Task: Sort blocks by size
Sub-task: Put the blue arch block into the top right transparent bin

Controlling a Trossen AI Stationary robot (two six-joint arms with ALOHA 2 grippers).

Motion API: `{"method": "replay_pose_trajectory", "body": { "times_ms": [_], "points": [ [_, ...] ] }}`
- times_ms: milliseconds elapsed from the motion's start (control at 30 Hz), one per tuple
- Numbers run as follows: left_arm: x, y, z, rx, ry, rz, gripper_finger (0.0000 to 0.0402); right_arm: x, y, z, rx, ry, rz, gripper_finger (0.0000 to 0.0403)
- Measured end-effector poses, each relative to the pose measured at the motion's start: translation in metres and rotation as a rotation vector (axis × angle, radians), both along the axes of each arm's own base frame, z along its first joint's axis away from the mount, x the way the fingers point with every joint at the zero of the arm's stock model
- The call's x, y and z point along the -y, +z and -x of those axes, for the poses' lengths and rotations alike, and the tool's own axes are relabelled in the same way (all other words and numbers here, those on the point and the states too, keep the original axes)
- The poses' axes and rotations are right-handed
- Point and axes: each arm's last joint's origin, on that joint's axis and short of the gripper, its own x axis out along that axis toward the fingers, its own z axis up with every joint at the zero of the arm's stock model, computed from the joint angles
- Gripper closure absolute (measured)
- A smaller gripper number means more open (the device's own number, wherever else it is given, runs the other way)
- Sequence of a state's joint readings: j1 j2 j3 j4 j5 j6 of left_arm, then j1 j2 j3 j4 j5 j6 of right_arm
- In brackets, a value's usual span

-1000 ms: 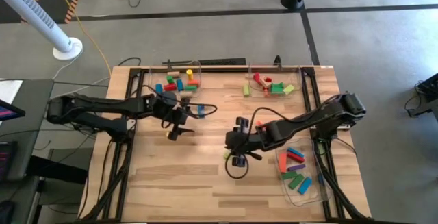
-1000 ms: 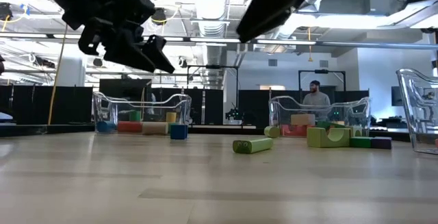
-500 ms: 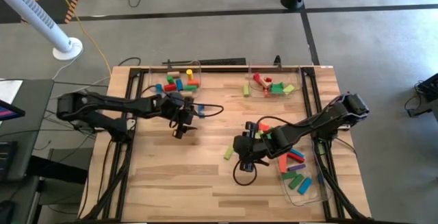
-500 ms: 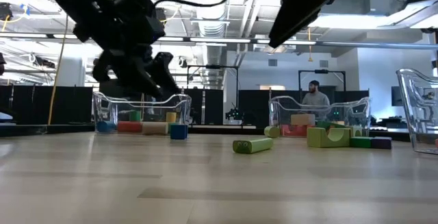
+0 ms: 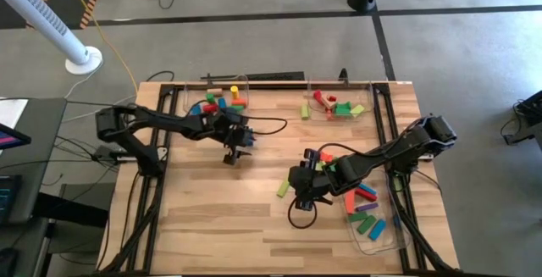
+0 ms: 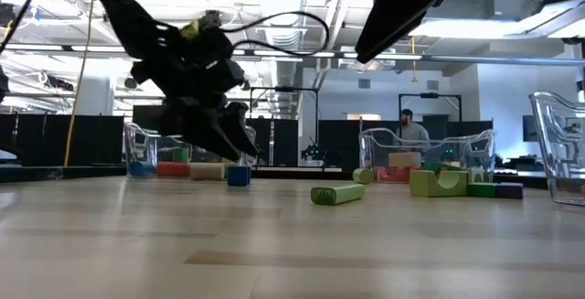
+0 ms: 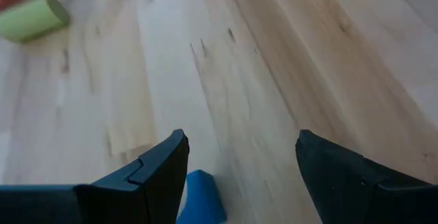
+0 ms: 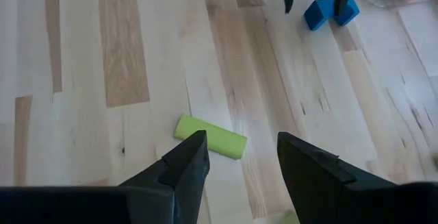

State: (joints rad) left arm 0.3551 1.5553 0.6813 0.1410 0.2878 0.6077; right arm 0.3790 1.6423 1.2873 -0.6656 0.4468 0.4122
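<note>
Left gripper point(image 5: 240, 148) is positioned left of centre in the high view, beside the upper-left tray point(image 5: 240, 86); its fingers point(image 7: 154, 176) are spread apart and nothing is held. A small blue block point(image 7: 200, 195) is seen on the table between them in the left wrist view, close against one finger. Compared with one second ago, this gripper is shown displaced toward the upper right of the high view and lowered in the low view to just above the blue block point(image 6: 239, 176).

Right gripper point(image 5: 306, 194) is located at centre-right of the high view, with its fingers parted and empty, above a light green bar point(image 8: 210, 136) lying flat on the table point(image 5: 220, 218). Compared with one second ago, this gripper is shown shifted slightly right in the high view, and the green bar point(image 5: 283, 189) is now exposed at its left.

Remaining blocks are distributed among three clear trays: upper left, upper centre-right point(image 5: 364, 89) and lower right point(image 5: 391, 241) of the high view, with some loose on the table. A light green cylinder point(image 6: 337, 193) is visible at centre in the low view.

No legible writing or labels are visible.
</note>
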Motion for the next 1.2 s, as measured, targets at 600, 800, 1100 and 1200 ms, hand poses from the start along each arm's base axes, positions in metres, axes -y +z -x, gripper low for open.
{"method": "replay_pose_trajectory", "body": {
  "times_ms": [600, 800, 1100, 1200],
  "points": [
    [-0.025, -0.015, 0.000, -0.117, 0.109, 0.036, 0.0224, -0.001, 0.001, -0.002, 0.019, 0.000, -0.007, 0.0196],
    [-0.025, -0.015, 0.001, -0.131, 0.096, 0.022, 0.0267, -0.001, 0.001, -0.002, 0.023, -0.001, -0.008, 0.0196],
    [-0.024, -0.016, 0.002, -0.145, 0.063, -0.004, 0.0353, -0.001, 0.001, -0.002, 0.024, -0.002, -0.005, 0.0196],
    [-0.024, -0.016, 0.002, -0.150, 0.060, -0.004, 0.0368, -0.001, 0.001, -0.002, 0.024, -0.002, -0.005, 0.0196]
  ]
}}
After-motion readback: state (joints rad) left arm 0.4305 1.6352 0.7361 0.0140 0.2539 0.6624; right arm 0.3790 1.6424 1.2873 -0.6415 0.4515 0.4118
